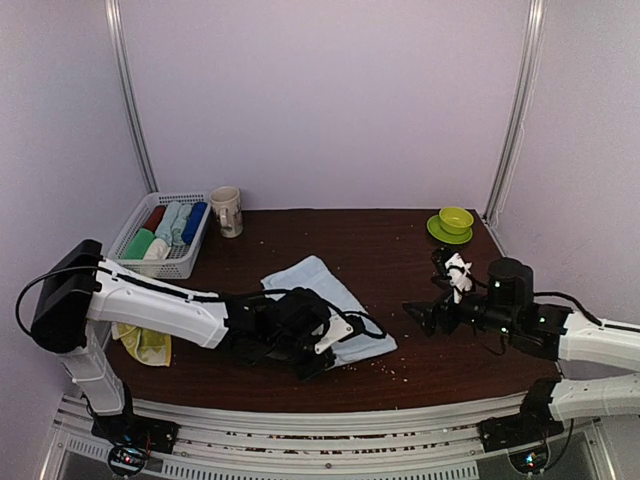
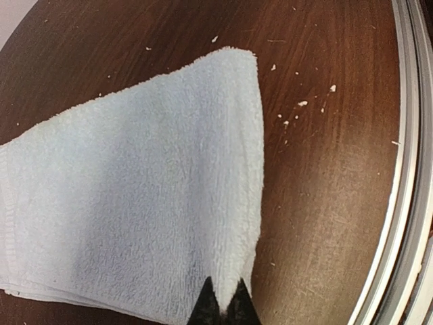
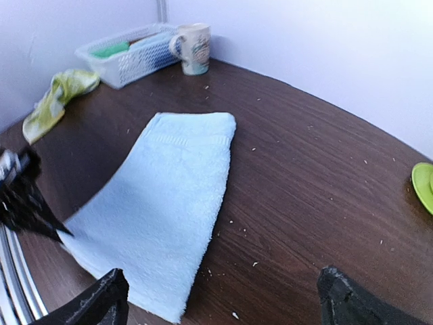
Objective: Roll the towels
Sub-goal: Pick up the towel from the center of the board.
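Your left claw [image 2: 223, 308] has its tips pressed together on the near edge of the blue towel [image 2: 135, 189], which lies flat mid-table. You cannot tell if cloth is caught between them. Your right claw [image 3: 222, 284] is spread wide, just right of that towel. The yellow-green towel [image 1: 145, 342] lies crumpled at the near left.

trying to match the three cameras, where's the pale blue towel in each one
top external: the pale blue towel lies mid-picture, its near part hidden under the left arm.
left wrist: it fills the left and middle.
right wrist: it lies centre-left, running diagonally.
shared landmark: the left fingers, shut at the towel's near edge.
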Robot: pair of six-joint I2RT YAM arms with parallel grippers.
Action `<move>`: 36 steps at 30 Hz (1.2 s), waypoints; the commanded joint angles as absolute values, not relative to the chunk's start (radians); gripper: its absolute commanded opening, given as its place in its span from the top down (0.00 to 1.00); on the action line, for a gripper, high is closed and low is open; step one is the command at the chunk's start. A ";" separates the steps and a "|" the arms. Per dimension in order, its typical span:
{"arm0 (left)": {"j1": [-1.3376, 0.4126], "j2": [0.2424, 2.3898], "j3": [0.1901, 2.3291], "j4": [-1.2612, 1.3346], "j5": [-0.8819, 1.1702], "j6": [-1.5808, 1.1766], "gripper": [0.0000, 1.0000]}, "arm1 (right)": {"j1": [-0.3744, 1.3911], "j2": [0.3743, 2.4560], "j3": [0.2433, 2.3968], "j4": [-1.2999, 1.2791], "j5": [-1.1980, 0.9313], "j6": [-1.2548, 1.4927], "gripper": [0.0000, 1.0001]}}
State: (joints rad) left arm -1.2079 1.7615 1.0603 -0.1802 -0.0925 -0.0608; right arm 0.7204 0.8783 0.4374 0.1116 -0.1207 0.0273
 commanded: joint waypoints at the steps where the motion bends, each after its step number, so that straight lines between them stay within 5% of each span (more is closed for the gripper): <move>1: -1.213 1.697 0.998 -0.126 -0.076 -0.026 1.00 | 0.760 0.997 0.485 0.088 -0.245 -0.356 0.03; 18: -1.229 1.622 0.857 -0.038 -0.046 -0.035 1.00 | 0.897 1.368 0.617 -0.030 -0.392 -0.639 0.11; 31: -1.234 1.609 0.847 -0.034 -0.046 -0.040 1.00 | 0.908 1.552 0.761 -0.156 -0.397 -0.678 0.49; 36: -1.234 1.608 0.846 -0.035 -0.049 -0.037 1.00 | 0.907 1.559 0.767 -0.204 -0.399 -0.693 0.57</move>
